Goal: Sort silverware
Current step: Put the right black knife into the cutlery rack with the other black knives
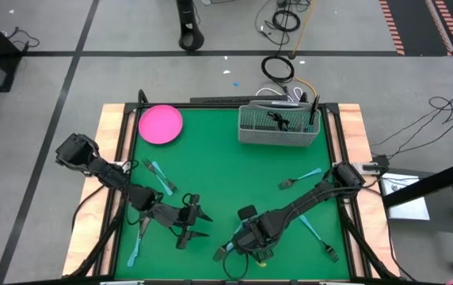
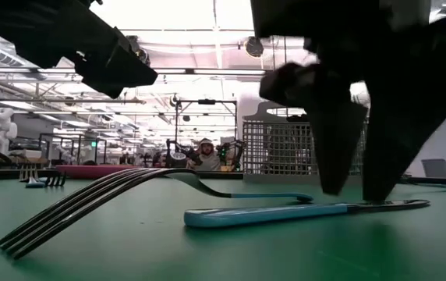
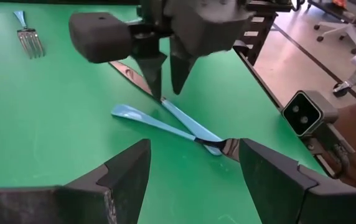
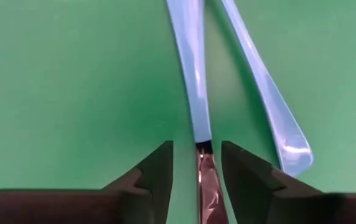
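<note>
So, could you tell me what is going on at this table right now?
The robot is sorting silverware on the green table. The right gripper is down over two crossed pieces near the front edge, a knife and a fork, its open fingers straddling the knife where handle meets blade. The left gripper waits open beside it. More pieces lie scattered, and some stand in the mesh basket.

Both arms low at frame bottom, grippers near each other.

Right gripper (image 1: pixel 248 237) at bottom centre of high view, pointing down, fingers (image 3: pixel 155 68) a narrow gap apart, tips at the mat. Left gripper (image 1: pixel 197 222) just left of it, lower centre-left, fingers (image 3: pixel 125 177) spread wide, aimed toward right arm.
</note>
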{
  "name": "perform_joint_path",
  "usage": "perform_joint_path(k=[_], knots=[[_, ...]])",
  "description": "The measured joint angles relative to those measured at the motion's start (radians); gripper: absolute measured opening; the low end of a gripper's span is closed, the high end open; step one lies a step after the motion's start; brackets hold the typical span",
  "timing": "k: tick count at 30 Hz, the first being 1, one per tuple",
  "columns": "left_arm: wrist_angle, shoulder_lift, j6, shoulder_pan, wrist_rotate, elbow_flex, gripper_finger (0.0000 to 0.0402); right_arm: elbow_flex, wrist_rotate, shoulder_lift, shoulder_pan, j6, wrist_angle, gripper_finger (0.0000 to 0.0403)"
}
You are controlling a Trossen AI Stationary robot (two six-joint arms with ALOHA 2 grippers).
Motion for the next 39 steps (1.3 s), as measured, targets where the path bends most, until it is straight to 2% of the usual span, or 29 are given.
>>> perform_joint_path(k=[11,19,28,39], knots=[[-0.019,0.0,-0.001,0.0,0.0,0.0,0.0246,-0.041,0.001,0.0,-0.001,0.015,0.063,0.0077],[-0.021,0.0,-0.004,0.0,0.0,0.0,0.0246,-0.036,-0.005,0.049,-0.001,0.015,0.065,0.0011],[-0.022,0.0,-0.004,0.0,0.0,0.0,0.0246,-0.04,-0.006,0.009,-0.003,0.034,0.024,0.0004],[-0.016,-0.001,0.0,0.001,-0.003,0.0,0.0246,-0.044,-0.034,-0.085,-0.003,0.085,-0.176,0.0003]])
